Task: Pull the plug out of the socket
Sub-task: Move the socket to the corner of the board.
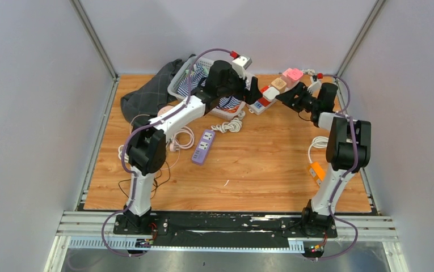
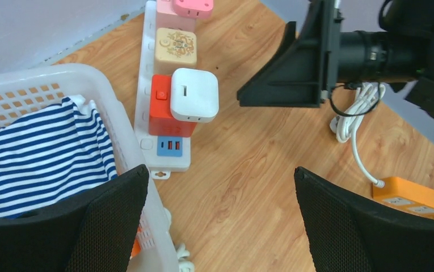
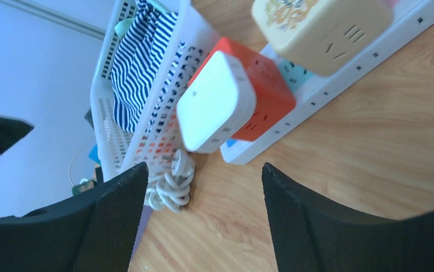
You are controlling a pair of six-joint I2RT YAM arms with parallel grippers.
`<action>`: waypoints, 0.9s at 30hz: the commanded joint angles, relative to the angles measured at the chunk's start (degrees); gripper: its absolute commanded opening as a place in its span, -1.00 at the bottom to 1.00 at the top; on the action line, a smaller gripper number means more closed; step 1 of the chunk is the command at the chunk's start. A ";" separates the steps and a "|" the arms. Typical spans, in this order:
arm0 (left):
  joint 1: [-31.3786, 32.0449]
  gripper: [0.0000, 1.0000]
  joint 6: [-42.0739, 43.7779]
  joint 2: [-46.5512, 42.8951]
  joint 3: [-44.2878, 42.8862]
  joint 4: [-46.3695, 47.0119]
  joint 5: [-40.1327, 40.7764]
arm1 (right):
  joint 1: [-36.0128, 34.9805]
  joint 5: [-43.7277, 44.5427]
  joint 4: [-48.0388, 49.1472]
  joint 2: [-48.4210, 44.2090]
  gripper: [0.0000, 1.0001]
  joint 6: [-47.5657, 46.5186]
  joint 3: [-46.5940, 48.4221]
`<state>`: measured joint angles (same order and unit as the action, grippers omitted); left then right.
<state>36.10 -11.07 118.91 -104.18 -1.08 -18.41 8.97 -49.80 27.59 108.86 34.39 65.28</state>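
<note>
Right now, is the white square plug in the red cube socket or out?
In: the white square plug sits flush against the red cube socket, no gap showing.

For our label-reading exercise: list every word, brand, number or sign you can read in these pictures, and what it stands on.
No word, brand or number is readable in any view.
white plug: one small grey mark on top, too blurred to read.
beige cube: a printed ornament, no letters discernible.
purple power strip: too small to read.

A white plug sits on a red adapter in the power strip, beyond the wide-spread left gripper.
</note>
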 commanded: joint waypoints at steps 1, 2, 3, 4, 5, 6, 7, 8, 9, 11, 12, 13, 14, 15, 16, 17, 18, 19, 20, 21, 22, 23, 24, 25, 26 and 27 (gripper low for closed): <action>-0.06 1.00 2.27 -3.01 4.34 0.33 1.45 | -0.60 0.32 10.59 6.60 0.45 13.25 3.24; -0.05 1.00 2.74 -3.89 5.48 0.44 2.24 | -0.74 0.10 11.69 8.03 0.42 14.83 3.99; -0.06 1.00 3.22 -4.73 6.58 0.46 3.02 | -0.88 -0.02 12.29 9.43 0.41 15.93 4.87; -0.04 1.00 3.59 -5.49 7.47 0.48 3.77 | -1.09 -0.03 12.68 10.89 0.40 16.86 6.10; -0.06 1.00 3.76 -6.28 8.30 0.53 4.09 | -1.21 -0.03 13.53 12.70 0.39 18.15 6.73; -0.06 1.00 3.73 -6.70 8.95 0.55 4.26 | -1.28 -0.15 15.45 13.97 0.36 19.59 7.17; -0.06 1.00 3.57 -7.02 9.78 0.51 4.22 | -1.34 -0.27 17.75 15.19 0.33 21.50 7.42; -0.05 1.00 3.44 -7.31 10.30 0.52 4.14 | -1.33 -0.42 19.98 16.17 0.30 23.36 7.49; -0.06 1.00 3.36 -7.49 10.72 0.47 4.11 | -1.33 -0.61 21.91 17.11 0.28 25.43 7.67; -0.04 1.00 3.26 -7.96 11.37 0.54 4.08 | -1.33 -1.01 24.66 18.36 0.25 27.41 7.82; -0.06 1.00 3.21 -8.11 11.59 0.55 4.16 | -1.33 -1.08 25.36 18.77 0.23 27.94 7.92; -0.06 1.00 3.17 -8.21 11.76 0.54 4.17 | -1.37 -1.09 25.84 19.10 0.23 28.44 8.12; -0.02 1.00 3.16 -8.27 11.92 0.55 4.15 | -1.47 -1.09 26.29 19.42 0.22 28.82 8.36; -0.01 1.00 3.08 -8.26 11.98 0.48 4.11 | -1.50 -1.16 26.35 19.80 0.20 29.25 8.70; -0.06 1.00 3.01 -8.28 12.05 0.47 4.09 | -1.62 -1.13 26.12 20.07 0.16 29.52 9.12; -0.06 1.00 2.99 -8.27 12.13 0.48 4.13 | -1.71 -1.17 25.67 20.30 0.14 29.67 9.38; -0.06 1.00 2.98 -8.30 12.30 0.49 4.16 | -1.88 -1.13 25.62 20.43 0.11 29.80 9.50; -0.06 1.00 2.98 -8.41 12.45 0.47 4.15 | -2.00 -1.16 25.61 20.65 0.07 29.96 9.52; -0.06 1.00 2.98 -8.51 12.62 0.49 4.20 | -2.09 -1.24 25.55 20.80 0.03 30.13 9.52; -0.02 1.00 2.98 -8.61 12.79 0.49 4.24 | -2.11 -1.33 25.75 20.88 -0.01 30.44 9.40; -0.06 1.00 2.92 -8.61 12.92 0.47 4.18 | -2.19 -1.43 26.27 20.97 -0.06 30.78 9.28; -0.06 1.00 2.83 -8.71 13.01 0.47 4.18 | -2.21 -1.58 26.46 21.03 -0.12 30.97 9.03; -0.06 1.00 2.81 -8.74 13.11 0.47 4.10 | -2.21 -1.65 26.45 20.91 -0.16 31.04 8.88; -0.06 1.00 2.77 -8.79 13.20 0.51 4.09 | -2.20 -1.70 26.41 20.81 -0.20 31.03 8.76; -0.06 1.00 2.72 -8.87 13.28 0.47 4.09 | -2.20 -1.66 26.12 20.67 -0.24 30.93 8.59; -0.06 1.00 2.79 -8.92 13.38 0.51 4.12 | -2.20 -1.62 25.87 20.57 -0.29 30.89 8.45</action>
<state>36.10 -8.73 112.81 -91.53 -0.71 -14.74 7.60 -50.85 53.08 128.38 65.04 73.65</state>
